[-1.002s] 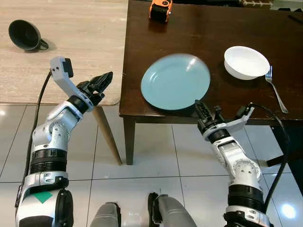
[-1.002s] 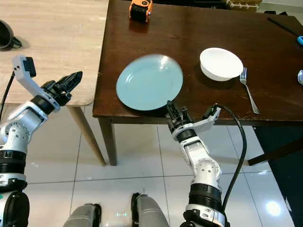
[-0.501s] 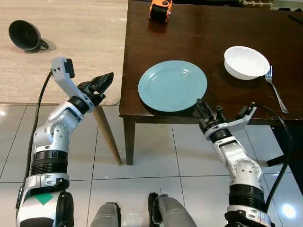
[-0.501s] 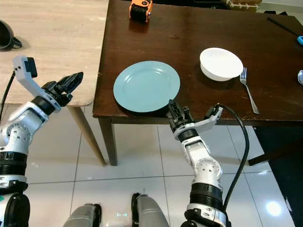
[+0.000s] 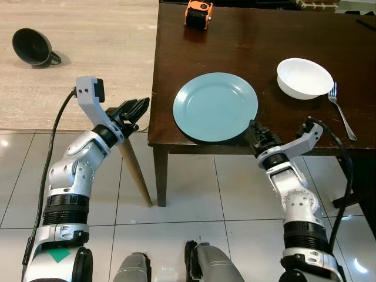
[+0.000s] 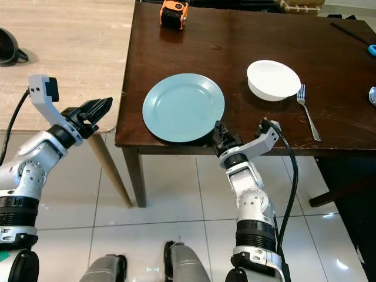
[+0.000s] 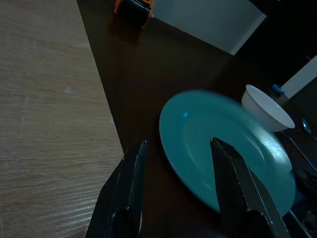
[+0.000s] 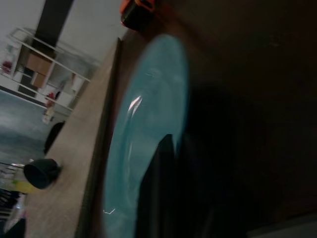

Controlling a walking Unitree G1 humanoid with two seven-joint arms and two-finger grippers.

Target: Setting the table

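Note:
A teal plate (image 5: 215, 106) is held tilted near the front edge of the dark wooden table (image 5: 258, 41). My right gripper (image 5: 254, 130) is at the plate's front right rim, shut on it, with one black finger (image 8: 161, 188) lying over the rim. My left gripper (image 5: 137, 109) hovers open just left of the table's front left corner, its two fingers (image 7: 130, 178) pointing at the plate (image 7: 223, 148) with nothing between them. A white bowl (image 5: 304, 77) stands at the right with a fork (image 5: 342, 110) beside it.
An orange and black object (image 5: 198, 13) sits at the table's far edge. A light wooden table (image 5: 76, 59) adjoins on the left and holds a tipped black cup (image 5: 32, 47). Its leg (image 5: 134, 173) stands near my left arm. Tiled floor lies below.
The plate, blurred and raised a second ago, is still held tilted in my right gripper. My left gripper has moved right, toward the dark table's corner. My right wrist has risen slightly.

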